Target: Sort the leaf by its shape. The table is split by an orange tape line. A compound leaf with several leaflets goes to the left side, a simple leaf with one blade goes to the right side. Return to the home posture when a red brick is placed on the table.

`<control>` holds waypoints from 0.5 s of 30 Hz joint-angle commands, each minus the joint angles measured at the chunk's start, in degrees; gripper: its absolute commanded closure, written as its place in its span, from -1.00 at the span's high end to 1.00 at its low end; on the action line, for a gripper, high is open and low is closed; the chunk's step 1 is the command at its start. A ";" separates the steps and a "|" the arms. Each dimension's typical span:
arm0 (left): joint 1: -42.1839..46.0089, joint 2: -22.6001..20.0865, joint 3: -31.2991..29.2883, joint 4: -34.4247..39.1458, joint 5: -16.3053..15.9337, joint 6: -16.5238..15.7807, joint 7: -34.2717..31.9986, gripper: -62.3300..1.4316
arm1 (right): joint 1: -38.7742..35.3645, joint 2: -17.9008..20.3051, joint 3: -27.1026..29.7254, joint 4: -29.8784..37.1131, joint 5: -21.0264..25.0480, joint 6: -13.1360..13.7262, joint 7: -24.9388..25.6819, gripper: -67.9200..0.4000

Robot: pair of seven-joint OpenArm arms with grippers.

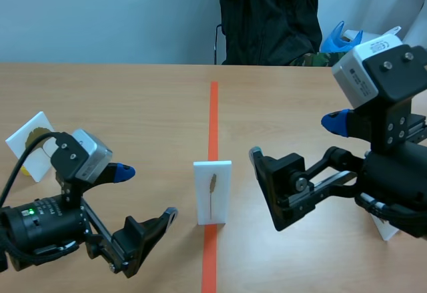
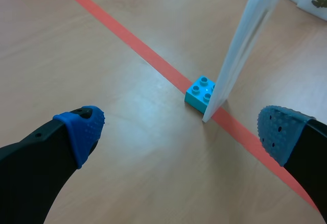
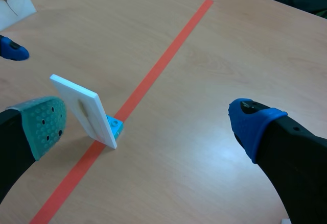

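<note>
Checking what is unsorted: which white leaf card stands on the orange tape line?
The middle card, with one slim leaf, propped by a blue brick; the yellow-leaf card stands far left of the tape.

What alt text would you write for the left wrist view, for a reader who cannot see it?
A white card stands on edge, propped by a small turquoise building brick on the orange tape line of a wooden table. The left hand is open before it, its blue-padded fingers apart.
</note>
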 commanded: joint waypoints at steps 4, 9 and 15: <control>-3.56 1.55 4.00 -3.82 1.49 -0.33 -4.46 1.00 | 0.70 0.90 0.70 0.31 0.74 -0.17 0.83 1.00; -7.45 3.10 7.63 -8.59 2.45 -0.15 -6.99 1.00 | 0.70 0.87 0.70 0.31 0.59 -0.17 0.83 1.00; -12.37 6.14 10.84 -15.56 4.37 -0.07 -10.21 1.00 | 0.70 0.87 0.70 0.31 0.57 -0.17 0.83 1.00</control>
